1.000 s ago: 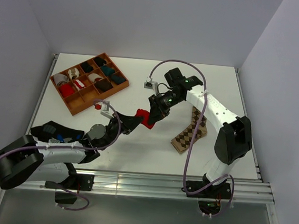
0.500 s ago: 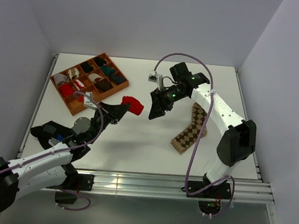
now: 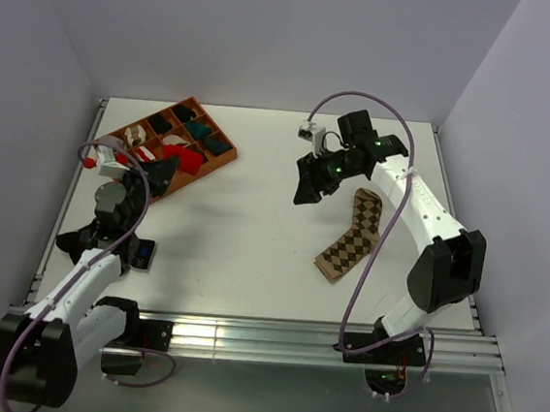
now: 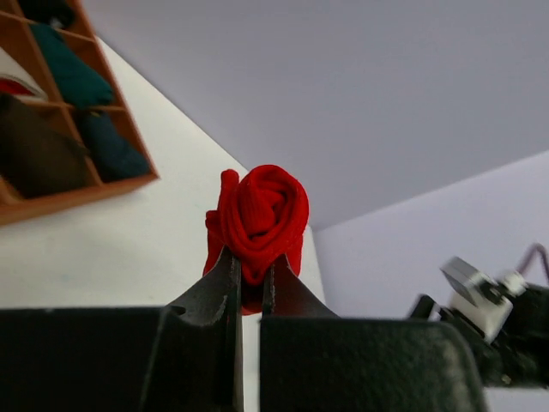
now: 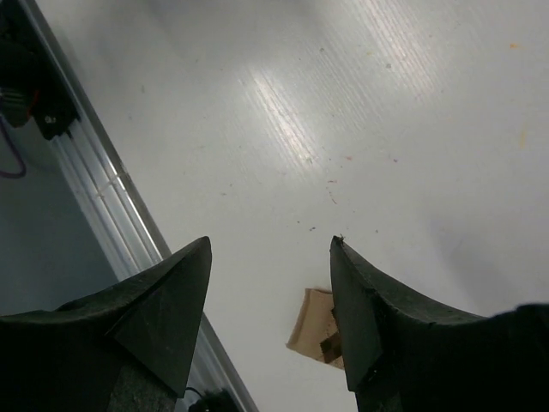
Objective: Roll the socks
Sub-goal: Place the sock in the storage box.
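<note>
We see a white table walled in by pale panels, with both arms reaching over it. The right arm bends up from its base at the near right and stretches towards the table's middle. The left arm runs along the left edge towards the far left corner.

There a brown tray sits at an angle, split into compartments, and most of them hold sock rolls in dark, teal, white and red.

The argyle sock lies flat and unrolled on the table right of centre, beneath the right arm. We also catch one corner of it in the right wrist view.

The red sock is wound into a tight roll. From above we see it over the tray's near right side, though we cannot tell whether it touches the tray.

The left gripper pinches that roll at its lower edge, fingers pressed close together on the fabric.

The right gripper hangs above bare table with its fingers spread wide and nothing between them
</note>
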